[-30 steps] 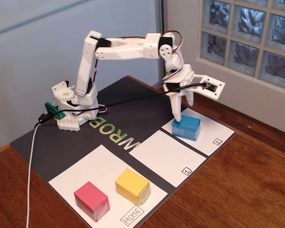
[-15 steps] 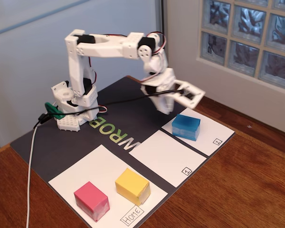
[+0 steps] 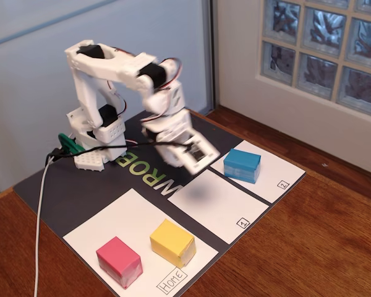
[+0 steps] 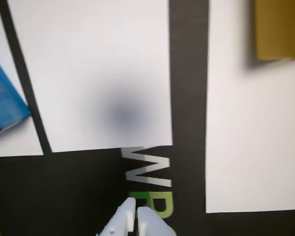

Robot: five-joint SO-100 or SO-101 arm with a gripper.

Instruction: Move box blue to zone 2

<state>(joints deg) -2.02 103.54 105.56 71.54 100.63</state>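
Looking at the fixed view, I see the blue box [image 3: 242, 165] sitting on the zone 2 paper [image 3: 278, 176]. My gripper [image 4: 136, 212] is pressed together, holding nothing, up in the air, apart from the box.

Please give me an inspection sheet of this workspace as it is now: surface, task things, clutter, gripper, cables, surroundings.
Surface: dark mat on a wooden table, with white paper zones on it.
Job's things: blue box sits on zone 2, free of the arm.
Clutter: yellow cube and pink cube on the Home sheet; zone 1 bare.
Gripper: gripper shut and empty in the wrist view, above the mat lettering; blurred in the fixed view.
Cables: white cable runs from the arm base across the mat; black wire along the arm.
Surroundings: glass-block window behind; pale wall and wooden floor also seen.
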